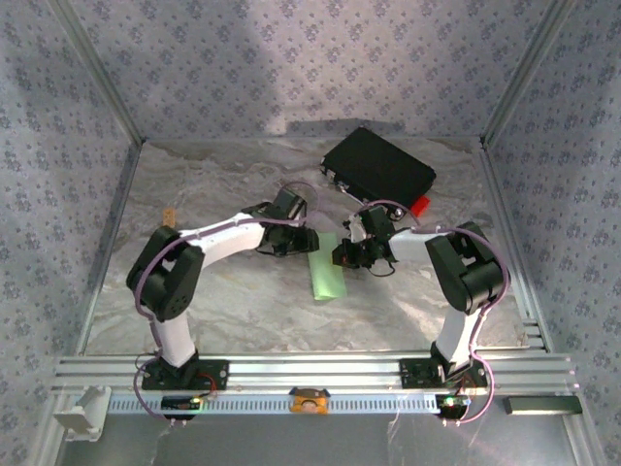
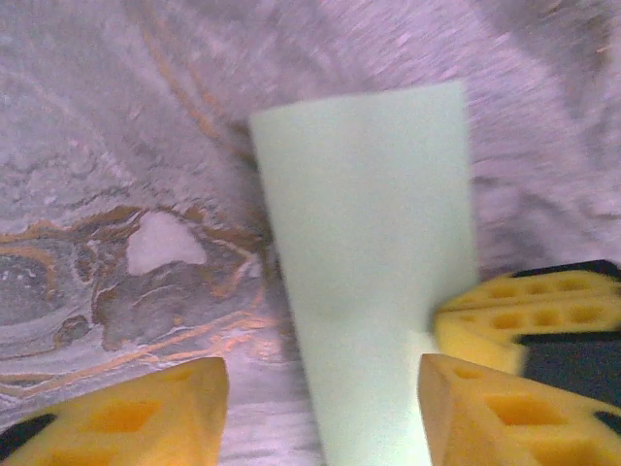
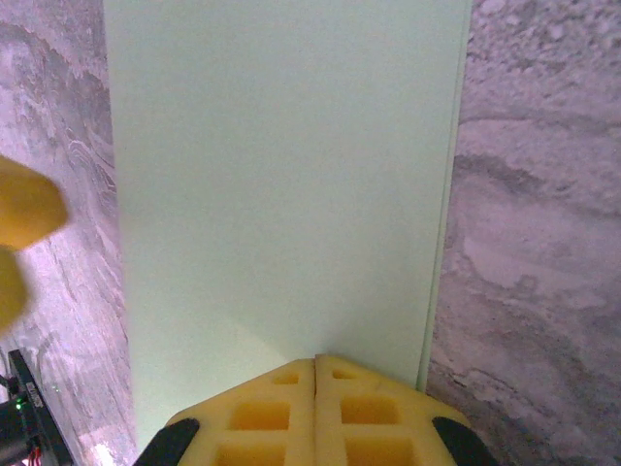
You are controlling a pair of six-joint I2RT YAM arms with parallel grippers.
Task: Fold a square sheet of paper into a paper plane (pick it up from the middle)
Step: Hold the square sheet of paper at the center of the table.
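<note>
The folded square sheet of paper [image 1: 327,275] lies in the middle of the counter [image 1: 223,301]; let the shut right tool [image 3: 316,374] pin it flat while the half-open left tool [image 2: 320,398], straddling it, closes gently and squarely.

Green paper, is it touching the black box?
Apart. The top view shows bare marble table between the green paper and the black box.

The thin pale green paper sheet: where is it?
Top view: the paper sheet lies centrally on the marble table, between left gripper and right gripper, nearer than the black rectangular case.
</note>
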